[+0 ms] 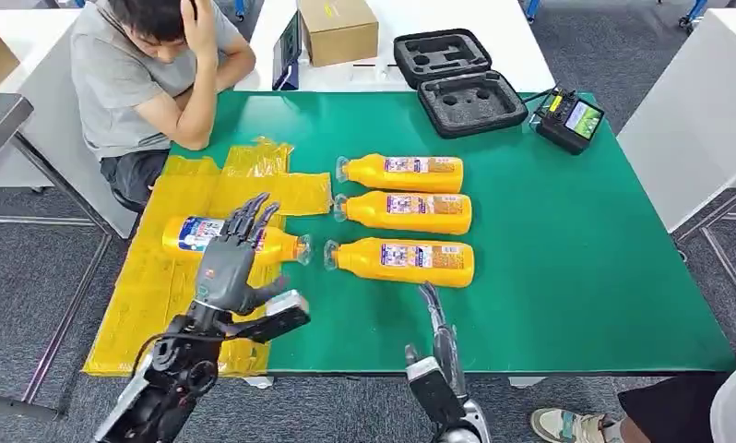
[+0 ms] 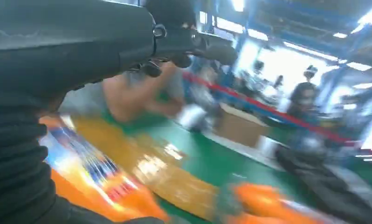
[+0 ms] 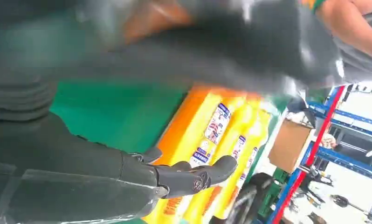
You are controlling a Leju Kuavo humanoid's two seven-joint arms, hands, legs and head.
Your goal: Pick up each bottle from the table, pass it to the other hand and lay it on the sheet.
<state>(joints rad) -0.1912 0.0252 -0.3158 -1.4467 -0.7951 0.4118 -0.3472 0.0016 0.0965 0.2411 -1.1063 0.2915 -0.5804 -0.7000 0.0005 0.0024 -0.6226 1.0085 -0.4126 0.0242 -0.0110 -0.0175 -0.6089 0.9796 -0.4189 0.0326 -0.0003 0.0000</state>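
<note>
Across the left part of the green table (image 1: 567,249) lies a yellow sheet (image 1: 152,305). One orange bottle (image 1: 184,233) lies on its side on that sheet. My left hand (image 1: 228,263) hovers over this bottle with fingers spread and nothing in its grasp; in the blurred left wrist view the hand (image 2: 81,42) is above the bottle (image 2: 95,172). Three more orange bottles lie side by side on the bare table: far (image 1: 401,173), middle (image 1: 404,212), near (image 1: 401,261). My right hand (image 1: 435,318) sits just in front of the near bottle, fingers extended (image 3: 193,175), empty.
A person (image 1: 143,74) sits at the table's far left corner, elbow on the edge. Behind the bottles stand a cardboard box (image 1: 338,29), an open black foam case (image 1: 457,78) and a controller with a screen (image 1: 569,120). Someone's shoe (image 1: 567,426) shows at the lower right.
</note>
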